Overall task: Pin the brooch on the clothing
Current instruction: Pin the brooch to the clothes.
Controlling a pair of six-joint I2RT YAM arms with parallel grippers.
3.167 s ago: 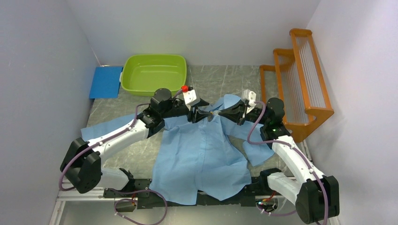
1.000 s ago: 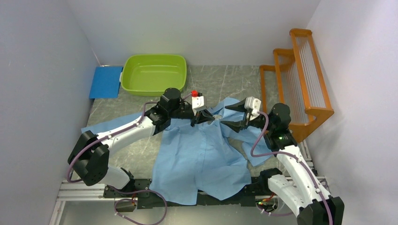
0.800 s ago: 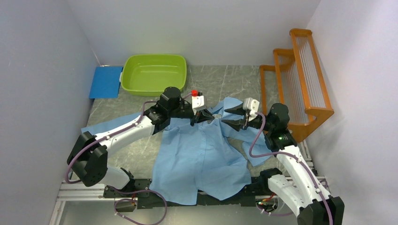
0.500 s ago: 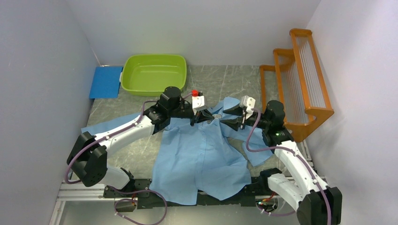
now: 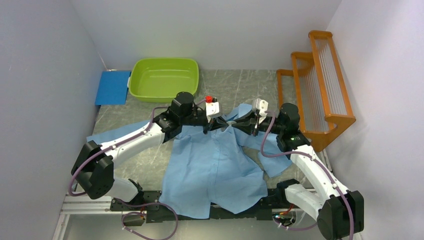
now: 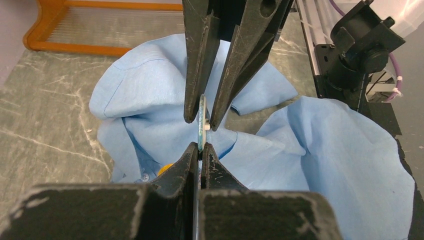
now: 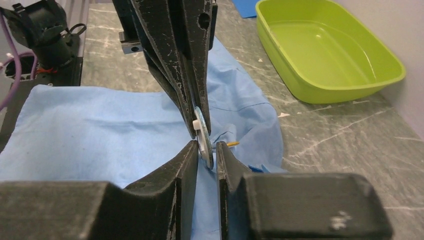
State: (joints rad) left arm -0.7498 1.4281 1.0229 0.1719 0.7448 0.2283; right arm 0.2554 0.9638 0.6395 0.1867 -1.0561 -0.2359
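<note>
Position: left claw (image 6: 201, 149) and right claw (image 7: 205, 152) meet tip to tip over the upper end of the shirt (image 5: 215, 160).
Left claw: clamped tight on one edge of the brooch (image 6: 202, 112), a thin round disc held on edge.
Right claw: fingers straddle the opposite edge, slightly parted. A sliver of blue cloth shows on one side, so I judge it is not pinching.
Brooch: between the two claws, lifted off the cloth and directly above the bunched folds. Not pinned.
Peg: a thin peg with a yellowish tip (image 7: 229, 144) pokes out just beside a right claw finger. Cannot tell if it is the brooch's pin.
Shirt: spread on the worktop (image 5: 250, 85) below the claws, running back toward the arm bases.
Surroundings: green tub (image 5: 162, 80) beyond the left claw, well apart. Orange rack (image 5: 320, 85) outboard of the right claw.
Step in hand, as judged: taking a second grip on the disc so the fastener can be worked.
Doing it well: keep the left grip firm and unmoving. Bring the right fingers square onto the disc's flat faces, clear of the peg. Seat fully before either claw pulls or twists.
Risk: an off-centre pinch could flip the disc out onto the cloth.
</note>
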